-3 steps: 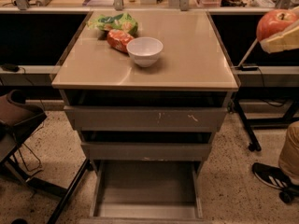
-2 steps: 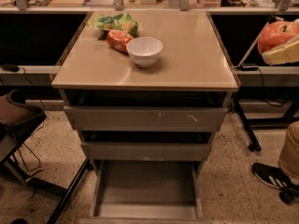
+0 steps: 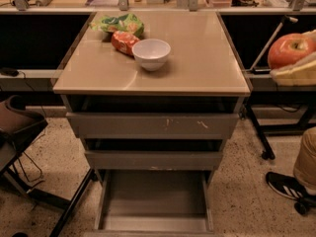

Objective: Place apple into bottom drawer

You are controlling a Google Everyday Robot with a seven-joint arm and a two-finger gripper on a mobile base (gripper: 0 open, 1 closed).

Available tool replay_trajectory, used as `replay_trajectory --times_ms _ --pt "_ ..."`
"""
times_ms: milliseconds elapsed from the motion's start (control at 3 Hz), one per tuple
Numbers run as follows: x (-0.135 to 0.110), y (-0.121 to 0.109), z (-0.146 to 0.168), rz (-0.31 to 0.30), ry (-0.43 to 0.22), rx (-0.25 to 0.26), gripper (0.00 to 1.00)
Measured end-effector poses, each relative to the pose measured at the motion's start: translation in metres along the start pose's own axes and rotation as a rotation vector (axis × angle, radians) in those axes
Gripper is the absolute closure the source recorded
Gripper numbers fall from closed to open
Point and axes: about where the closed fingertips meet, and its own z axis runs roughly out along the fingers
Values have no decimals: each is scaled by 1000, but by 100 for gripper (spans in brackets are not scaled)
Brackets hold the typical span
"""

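Note:
The red apple point(image 3: 290, 49), with a yellowish patch near its stem, is held in the air at the right edge of the camera view, well above the height of the cabinet top and to the right of it. My gripper point(image 3: 295, 58) is shut on it. One pale finger point(image 3: 296, 74) lies under the apple and the other shows at its upper right. The bottom drawer point(image 3: 153, 195) is pulled open at floor level, lower left of the apple. Its flat grey floor is bare.
On the beige cabinet top point(image 3: 197, 63) stand a white bowl point(image 3: 151, 53), a red-orange snack bag point(image 3: 123, 41) and a green bag point(image 3: 121, 22). Two upper grey drawers point(image 3: 153, 125) are nearly shut. A person's shoe point(image 3: 286, 185) is at right, a dark chair point(image 3: 19, 127) at left.
The gripper with the apple has moved downward along the right edge of the view. Nothing on the cabinet has moved and the drawers stand as before.

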Motion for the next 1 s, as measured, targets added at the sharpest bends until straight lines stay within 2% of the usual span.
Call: replay_trajectory --times_ms 333,667,1000 --pt "31 31 16 -75 2 75 100" --pt "112 54 54 -30 73 119 100" --pt "131 69 73 -32 94 128 100"
